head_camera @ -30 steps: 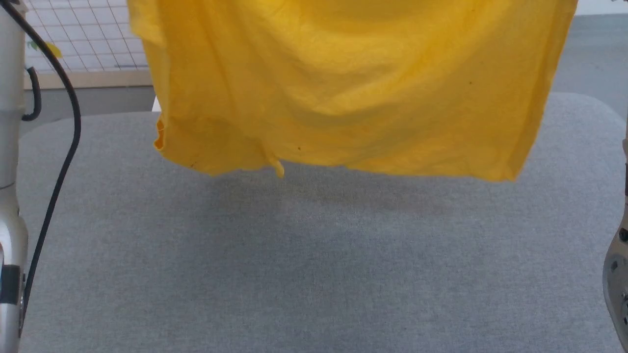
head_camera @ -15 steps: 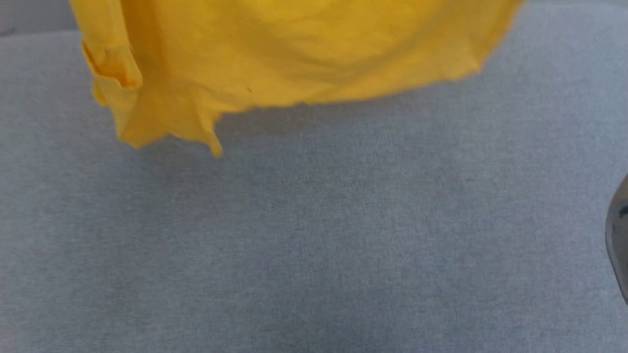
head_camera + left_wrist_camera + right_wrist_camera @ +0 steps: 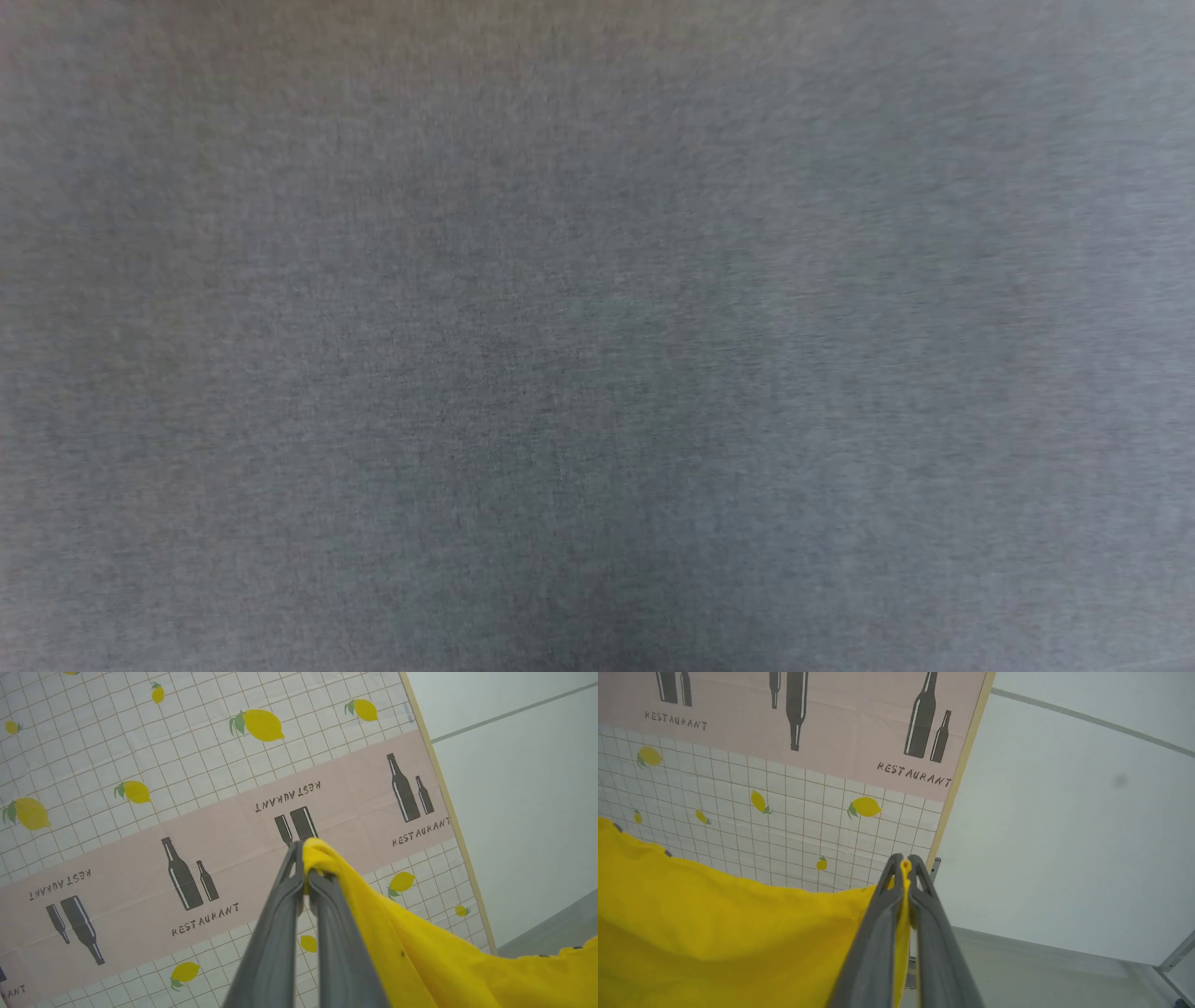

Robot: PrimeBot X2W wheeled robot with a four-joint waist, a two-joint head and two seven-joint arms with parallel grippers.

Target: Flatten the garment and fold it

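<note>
Bright yellow thin-fabric garment (image 3: 420, 952) held up between two arms. Left wrist view: the left end effector (image 3: 306, 865), two long dark grey fingers, is clenched on a bunched corner of the garment. A small knob of yellow cloth bulges past the fingertips, and the rest of the fabric falls away toward the lower right of that view, its upper edge sagging. Right wrist view: the right end effector (image 3: 905, 863) is likewise clamped on the garment, with a thin yellow edge pinched between the closed fingers and just showing at their tips. From there the cloth spreads toward the lower left as a broad, softly rippled sheet with a few small dark marks along its upper edge. Behind both end effectors stands a backdrop sheet (image 3: 140, 756) printed with a white grid, yellow lemons and a pink band of dark bottle shapes and the word RESTAURANT, bordered by a pale wooden strip. Beside it a plain pale wall (image 3: 1064, 835) meets a grey floor (image 3: 1041, 975). Head view: a grey, heathered, cloth-covered worktop (image 3: 597, 336), slightly blurred and darker toward the lower middle.
</note>
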